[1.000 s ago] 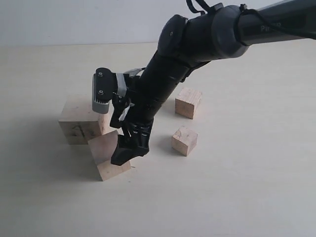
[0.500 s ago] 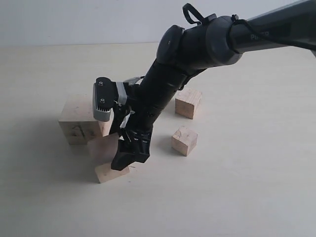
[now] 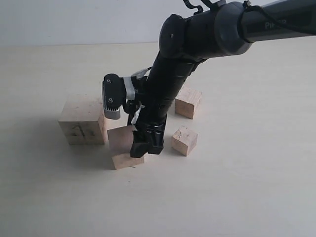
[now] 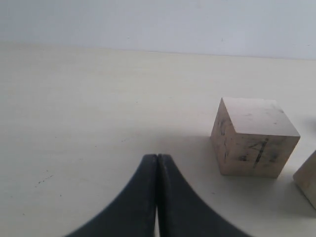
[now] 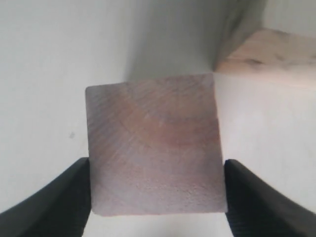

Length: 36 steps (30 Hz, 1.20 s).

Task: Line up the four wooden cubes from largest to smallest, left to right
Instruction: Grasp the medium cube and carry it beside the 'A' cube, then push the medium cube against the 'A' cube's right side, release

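The second-largest cube (image 3: 122, 140) is being gripped by the right tool (image 3: 146, 147), whose black fingers (image 5: 64, 202) are being pressed against two opposite sides of it. This cube appears to be resting on the tabletop (image 3: 237, 197). In the exterior view it is sitting just to the right of the largest cube (image 3: 83, 120) and a little nearer the camera. Whether the two are touching cannot be told. Dark scribbles are showing on the largest cube's front face. The farther small cube (image 3: 188, 102) and the nearer small cube (image 3: 184, 140) are lying to the right of the arm, apart from each other and from the gripped cube. The left tool (image 4: 157, 165) is being held with its fingers pressed together and nothing between them, and the largest cube is standing ahead of it.
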### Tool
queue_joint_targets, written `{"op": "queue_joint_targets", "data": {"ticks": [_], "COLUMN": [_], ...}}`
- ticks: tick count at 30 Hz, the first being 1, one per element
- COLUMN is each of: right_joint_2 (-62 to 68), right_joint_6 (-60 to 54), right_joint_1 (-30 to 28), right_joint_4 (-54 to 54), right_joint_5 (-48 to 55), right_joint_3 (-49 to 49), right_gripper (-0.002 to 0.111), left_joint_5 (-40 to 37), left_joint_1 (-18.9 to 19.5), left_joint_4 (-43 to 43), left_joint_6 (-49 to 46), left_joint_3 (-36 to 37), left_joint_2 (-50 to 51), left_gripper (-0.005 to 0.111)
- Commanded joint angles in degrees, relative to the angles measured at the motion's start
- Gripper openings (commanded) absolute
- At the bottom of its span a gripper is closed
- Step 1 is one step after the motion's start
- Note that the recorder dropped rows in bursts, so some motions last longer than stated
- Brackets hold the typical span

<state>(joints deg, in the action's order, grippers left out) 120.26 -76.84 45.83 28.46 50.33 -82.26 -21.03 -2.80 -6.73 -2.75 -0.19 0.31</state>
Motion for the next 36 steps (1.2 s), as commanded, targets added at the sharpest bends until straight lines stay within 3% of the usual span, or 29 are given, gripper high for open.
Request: {"op": "queue_joint_targets", "data": {"ticks": [1,10,16,36], "right_joint_2": [-0.04,1.93,4.4,4.65], "right_joint_6": [1.93,0.01,-6.1,-12.52], "right_joint_1": [-1.93,-4.99,-4.99,-4.88], "right_joint_4": [-2.36,-2.14,7.14,17.67], "right_joint_5": [-5.93,-11.29,-11.05,-10.06], "right_joint_3": [0.16,0.16,0.06,0.06], "right_gripper": [0.0,0.0,0.0,0.0], "left_joint_5": [0.52,0.52,0.52,0.52], "left_joint_1": [-0.27,-0.27,-0.27,-0.27], "left_joint_4": [0.1,0.1,0.1,0.1], "left_joint_6": [0.02,0.02,0.02,0.02], "left_joint_3": [0.19,0.19,0.19,0.19], "left_joint_2": [-0.31,-0.31,-0.31,-0.31], "left_gripper": [0.0,0.0,0.0,0.0]}}
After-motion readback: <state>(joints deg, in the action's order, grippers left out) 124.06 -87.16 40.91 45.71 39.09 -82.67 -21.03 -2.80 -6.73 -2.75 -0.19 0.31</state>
